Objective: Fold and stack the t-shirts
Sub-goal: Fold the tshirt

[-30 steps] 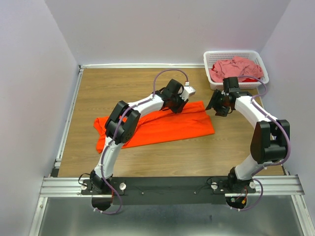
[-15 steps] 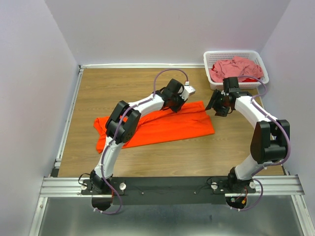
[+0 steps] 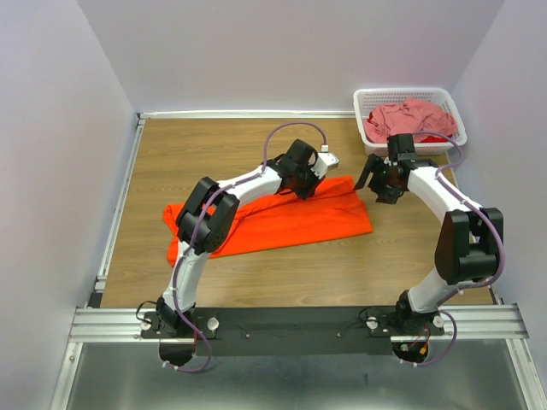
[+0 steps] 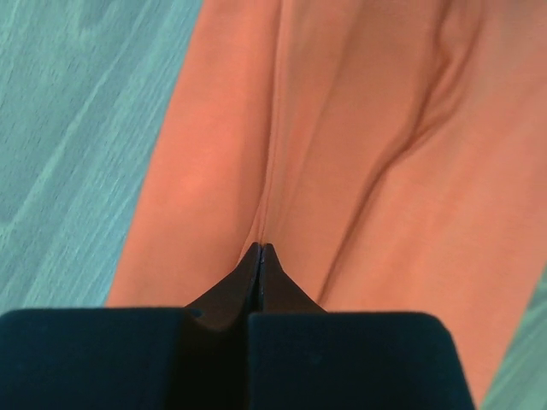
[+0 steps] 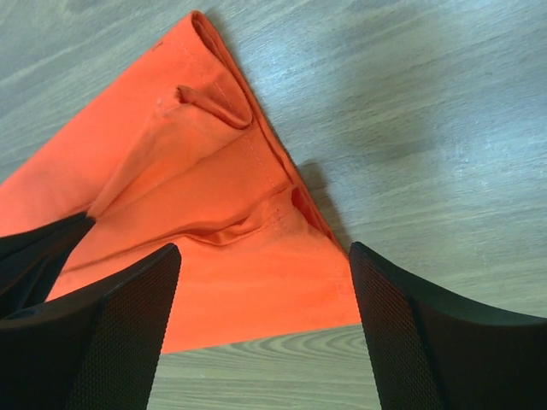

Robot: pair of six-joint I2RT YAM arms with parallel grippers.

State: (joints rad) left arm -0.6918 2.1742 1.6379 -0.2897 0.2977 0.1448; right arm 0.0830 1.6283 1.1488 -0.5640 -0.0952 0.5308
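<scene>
Pinching orange t-shirt (image 4: 342,154) fold, left hand (image 4: 261,249) closed, right hand (image 5: 263,252) wide above corner

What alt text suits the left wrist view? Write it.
The left tool is pinched shut on a crease of the orange t-shirt, which fills most of the frame. Wood-grain table shows at left.

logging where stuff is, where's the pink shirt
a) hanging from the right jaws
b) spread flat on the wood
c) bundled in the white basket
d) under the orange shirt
c: the pink shirt lies bundled inside the basket at the far right corner, apart from the orange shirt.
</scene>
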